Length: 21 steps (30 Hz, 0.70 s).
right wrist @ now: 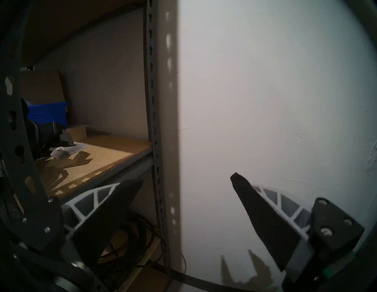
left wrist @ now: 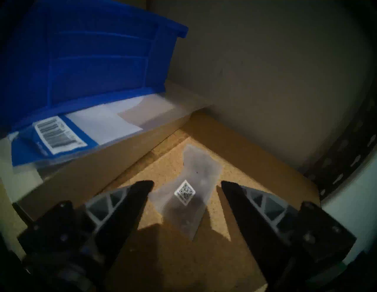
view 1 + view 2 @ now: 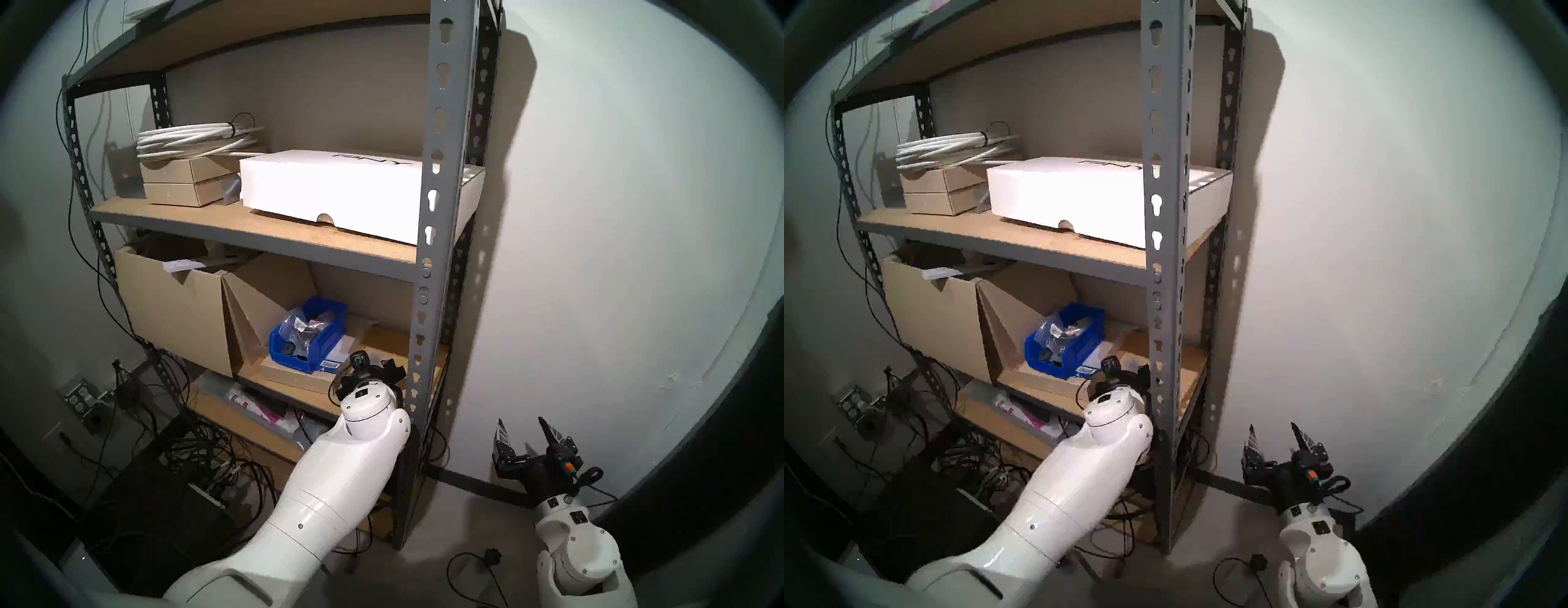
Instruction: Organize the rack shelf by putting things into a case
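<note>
Reaching past the rack shelf (image 3: 441, 178) upright, we see two stacked cardboard boxes (image 3: 186, 182) above and one white box (image 3: 335, 191). Our left gripper (image 2: 186, 193) spreads wide around one clear bag (image 2: 195, 183) lying on the board beside the blue bin (image 2: 91, 67). Our right gripper (image 3: 524, 433) hangs open, empty.

White wall (image 3: 615, 212); grey floor (image 3: 445, 530); cable tangle (image 3: 191, 458) in corner.

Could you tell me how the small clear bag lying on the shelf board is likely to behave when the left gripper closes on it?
The clear bag lies flat and crinkled, so it will probably flop and sag. It looks thin, likely light; the open left gripper may slide on the film.
</note>
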{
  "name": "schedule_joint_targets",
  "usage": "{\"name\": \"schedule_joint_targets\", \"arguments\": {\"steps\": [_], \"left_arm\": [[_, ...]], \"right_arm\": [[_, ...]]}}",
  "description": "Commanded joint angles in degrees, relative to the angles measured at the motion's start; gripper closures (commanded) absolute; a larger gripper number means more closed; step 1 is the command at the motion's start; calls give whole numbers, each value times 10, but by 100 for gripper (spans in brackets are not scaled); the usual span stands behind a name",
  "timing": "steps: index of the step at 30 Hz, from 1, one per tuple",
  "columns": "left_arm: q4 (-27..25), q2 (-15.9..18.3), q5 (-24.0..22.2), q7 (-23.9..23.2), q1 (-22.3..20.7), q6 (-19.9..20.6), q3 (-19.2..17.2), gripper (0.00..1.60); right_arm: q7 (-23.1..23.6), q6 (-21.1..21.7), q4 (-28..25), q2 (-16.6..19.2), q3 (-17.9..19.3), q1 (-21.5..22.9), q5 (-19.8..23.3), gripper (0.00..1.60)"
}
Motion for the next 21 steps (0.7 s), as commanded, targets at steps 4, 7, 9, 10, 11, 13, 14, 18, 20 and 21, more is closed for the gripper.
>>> {"name": "schedule_joint_targets", "arguments": {"steps": [4, 7, 9, 10, 11, 13, 14, 18, 20, 21], "left_arm": [[-1, -10, -3, -1, -1, 0, 6, 72], [1, -9, -4, -3, 0, -3, 8, 81], [2, -8, -4, -4, 0, -3, 10, 91], [3, -7, -4, -4, 0, -4, 11, 97], [3, -7, -4, -5, 0, -5, 12, 102], [3, -6, -4, -5, 1, -7, 13, 108], [3, -6, -5, -5, 1, -8, 14, 112], [1, -3, -4, -7, 2, -11, 17, 160], [-2, -1, -4, -12, 5, -15, 20, 160], [-4, 0, -3, -13, 6, -16, 21, 160]], "right_arm": [[0, -1, -12, 0, 0, 1, 0, 0], [0, -1, -12, 0, 0, 1, 0, 0], [0, -1, -12, 0, 0, 1, 0, 0], [0, -1, -12, 0, 0, 1, 0, 0], [0, -1, -12, 0, 0, 1, 0, 0], [0, -1, -12, 0, 0, 1, 0, 0], [0, -1, -12, 0, 0, 1, 0, 0], [0, -1, -12, 0, 0, 1, 0, 0], [0, -1, -12, 0, 0, 1, 0, 0], [0, -1, -12, 0, 0, 1, 0, 0]]}}
